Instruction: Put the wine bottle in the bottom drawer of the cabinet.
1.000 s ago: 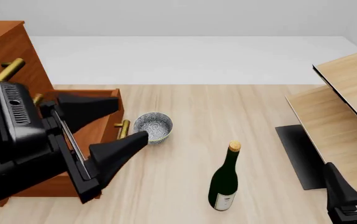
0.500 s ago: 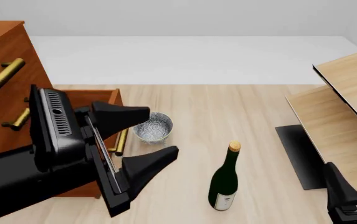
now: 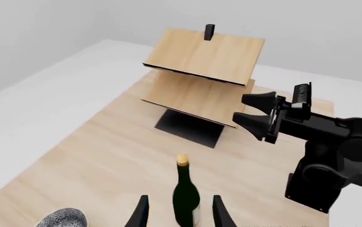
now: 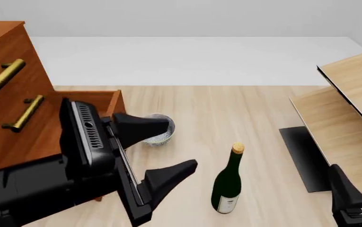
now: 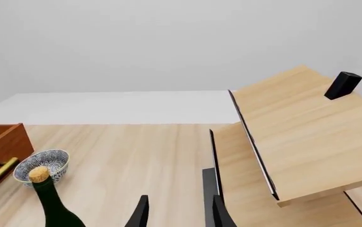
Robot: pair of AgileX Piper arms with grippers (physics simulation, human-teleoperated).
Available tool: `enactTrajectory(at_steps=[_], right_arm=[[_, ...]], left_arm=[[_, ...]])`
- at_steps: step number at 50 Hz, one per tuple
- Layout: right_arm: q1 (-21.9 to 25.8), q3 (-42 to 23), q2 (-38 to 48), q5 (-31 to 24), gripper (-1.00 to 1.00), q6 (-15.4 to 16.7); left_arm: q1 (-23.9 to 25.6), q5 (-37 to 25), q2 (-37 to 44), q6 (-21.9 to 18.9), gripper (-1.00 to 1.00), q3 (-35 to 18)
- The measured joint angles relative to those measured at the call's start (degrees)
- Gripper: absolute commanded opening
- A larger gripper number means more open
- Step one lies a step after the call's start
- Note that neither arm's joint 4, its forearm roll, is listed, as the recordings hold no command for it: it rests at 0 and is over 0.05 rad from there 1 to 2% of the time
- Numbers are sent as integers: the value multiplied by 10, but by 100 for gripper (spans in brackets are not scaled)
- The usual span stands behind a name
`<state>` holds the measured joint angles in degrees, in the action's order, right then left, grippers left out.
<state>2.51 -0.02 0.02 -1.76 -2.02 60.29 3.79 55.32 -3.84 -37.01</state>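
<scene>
On the pale wooden bench [image 4: 231, 109], the wine bottle [image 4: 228, 182] stands upright, well clear of the cabinet [image 4: 7, 94], whose bottom drawer [image 4: 101, 101] is pulled out. Just beside the bottle on the cabinet's side, the left tool [image 4: 162, 149] hovers with its jaws spread wide, holding nothing; its wrist view lines the bottle up between the fingertips [image 3: 140, 215]. A speckled bowl [image 4: 162, 132] sits between bottle and drawer. Beyond the bottle, away from the cabinet, the right tool [image 4: 357, 189] waits parted and empty beside light-wood panels [image 4: 351, 109]
</scene>
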Motion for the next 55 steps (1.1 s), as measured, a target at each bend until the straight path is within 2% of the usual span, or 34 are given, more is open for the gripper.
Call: enactTrajectory(at_steps=[12, 41, 55], right_arm=[[-3, 0, 0, 0, 100, -1], [-6, -1, 0, 0, 100, 0], [-1, 0, 0, -4, 100, 0]], left_arm=[[5, 9, 11, -1, 100, -2], [33, 26, 112, -37, 100, -85], [28, 42, 145, -37, 100, -98]])
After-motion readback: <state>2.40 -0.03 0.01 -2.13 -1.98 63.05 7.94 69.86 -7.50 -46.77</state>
